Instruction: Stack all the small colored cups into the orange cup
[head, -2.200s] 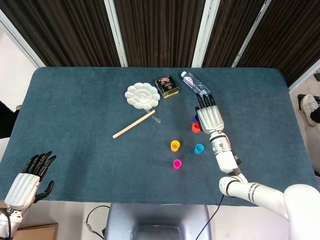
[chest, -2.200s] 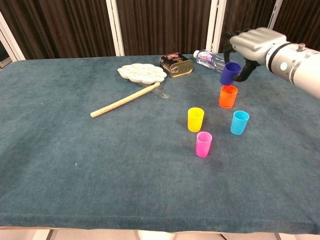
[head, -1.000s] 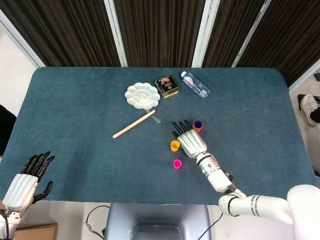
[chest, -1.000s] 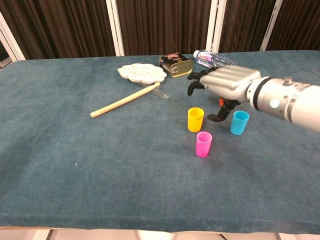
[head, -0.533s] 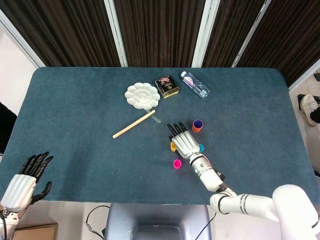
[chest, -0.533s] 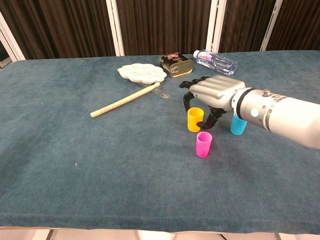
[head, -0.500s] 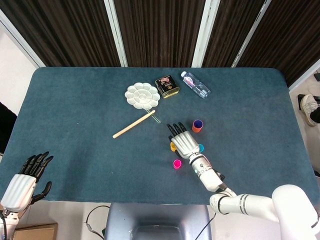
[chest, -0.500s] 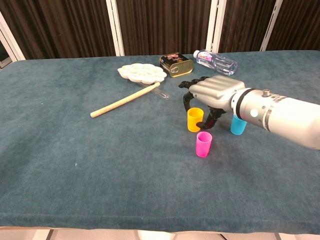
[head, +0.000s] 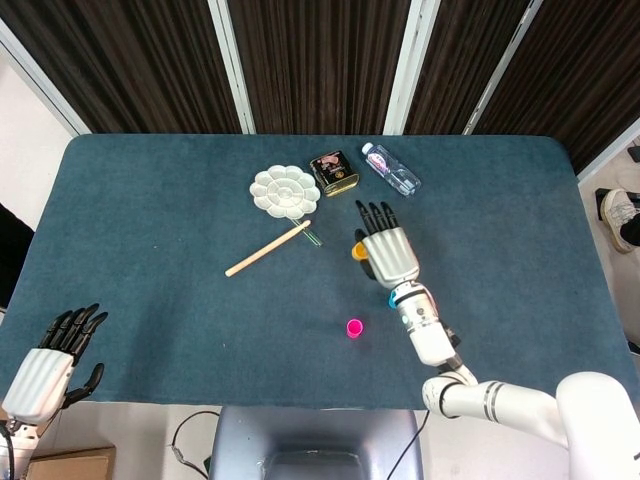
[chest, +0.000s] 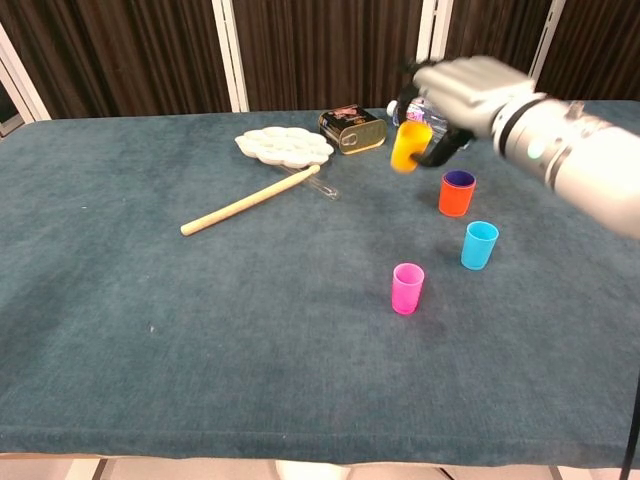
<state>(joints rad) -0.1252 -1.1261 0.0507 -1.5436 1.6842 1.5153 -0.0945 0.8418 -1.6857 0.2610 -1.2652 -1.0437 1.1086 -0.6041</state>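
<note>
My right hand (chest: 462, 88) (head: 386, 254) holds the yellow cup (chest: 410, 146) (head: 359, 252) in the air, up and to the left of the orange cup (chest: 456, 197). A dark blue cup (chest: 459, 180) sits nested inside the orange one. The light blue cup (chest: 479, 245) and the pink cup (chest: 407, 288) (head: 354, 328) stand upright on the table, nearer the front. In the head view my hand hides the orange cup and most of the light blue cup (head: 393, 298). My left hand (head: 48, 361) hangs open off the table's front left corner.
A white paint palette (chest: 284, 146), a dark tin (chest: 352, 130) and a lying water bottle (chest: 428, 118) sit at the back. A wooden stick (chest: 248, 200) lies left of the cups with a thin clear tube (chest: 323, 187) at its end. Blue cloth (chest: 200, 330) covers the table.
My right hand closed on the yellow cup beside the pink one, lifted it and carried it back toward the orange cup. The left hand stayed still.
</note>
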